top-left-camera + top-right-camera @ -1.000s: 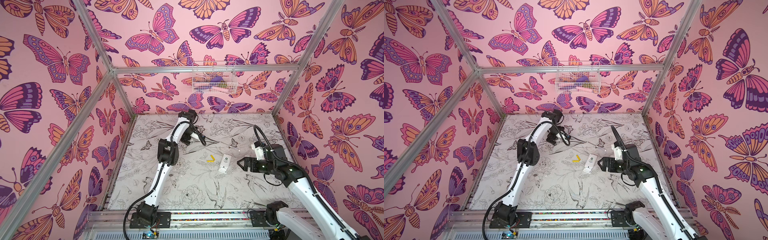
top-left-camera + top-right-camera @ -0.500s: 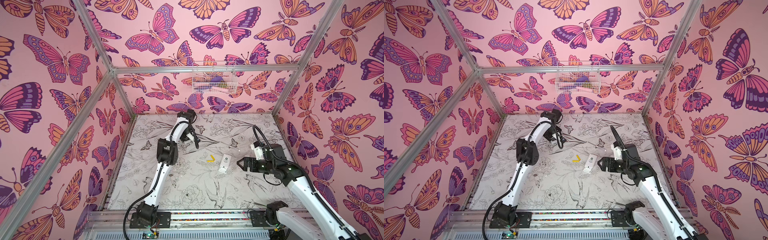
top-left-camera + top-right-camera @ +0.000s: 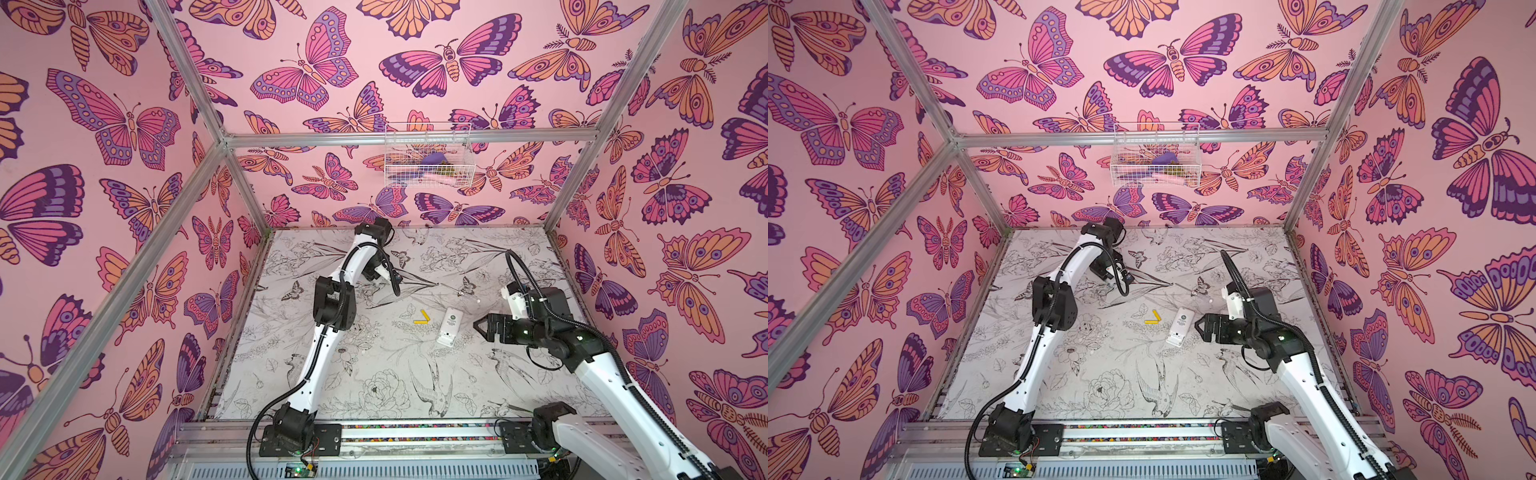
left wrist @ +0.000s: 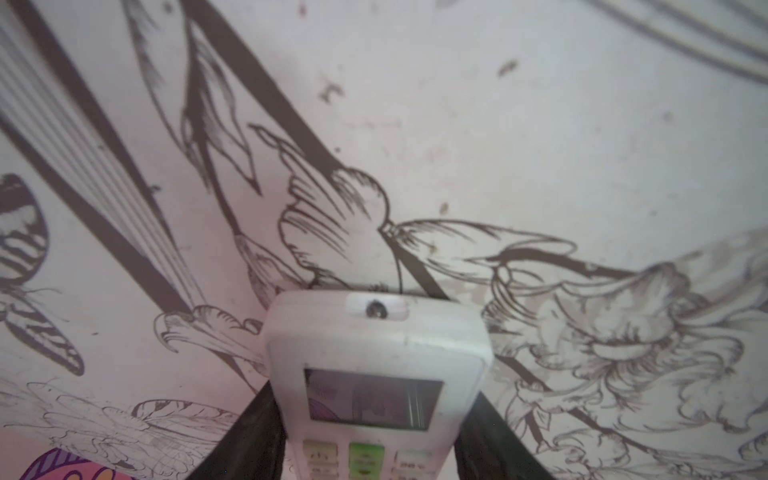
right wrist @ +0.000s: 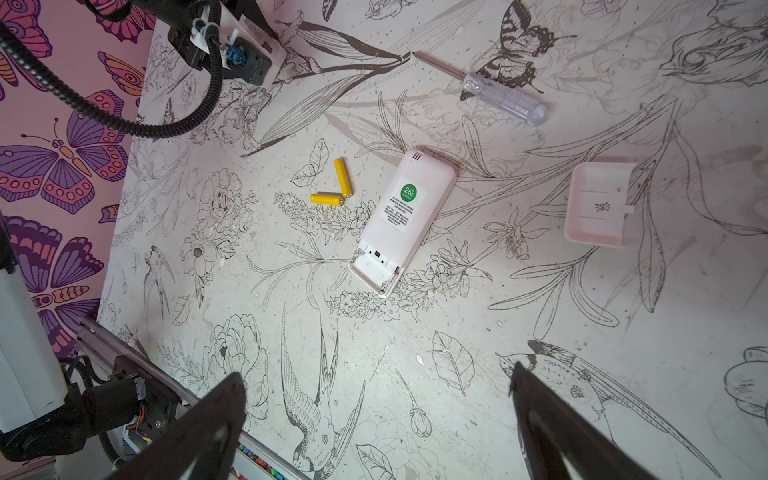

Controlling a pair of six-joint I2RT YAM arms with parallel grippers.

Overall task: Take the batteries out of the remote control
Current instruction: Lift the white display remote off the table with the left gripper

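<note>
In the left wrist view a white remote control [image 4: 376, 345] with a screen and buttons sits between my left gripper [image 4: 374, 399] fingers, which press its two sides. A second white remote [image 5: 405, 208] lies face down mid-table in both top views [image 3: 449, 326] [image 3: 1179, 326], its battery bay [image 5: 374, 266] open and empty. Two yellow batteries [image 5: 344, 178] [image 5: 327, 199] lie in a V just left of it [image 3: 422, 318]. My right gripper [image 5: 374, 372] hovers open to the right of that remote [image 3: 478, 326], holding nothing.
A pale battery cover [image 5: 598, 203] lies hollow side up to the right of the face-down remote. A clear-handled screwdriver [image 5: 498, 93] lies behind it [image 3: 463, 291]. A wire basket [image 3: 428, 158] hangs on the back wall. The left arm's cable [image 5: 124, 120] loops over the back left.
The left wrist has shifted a little to the left near the back of the table and its jaws have come in on the remote. The right arm has stayed still.
</note>
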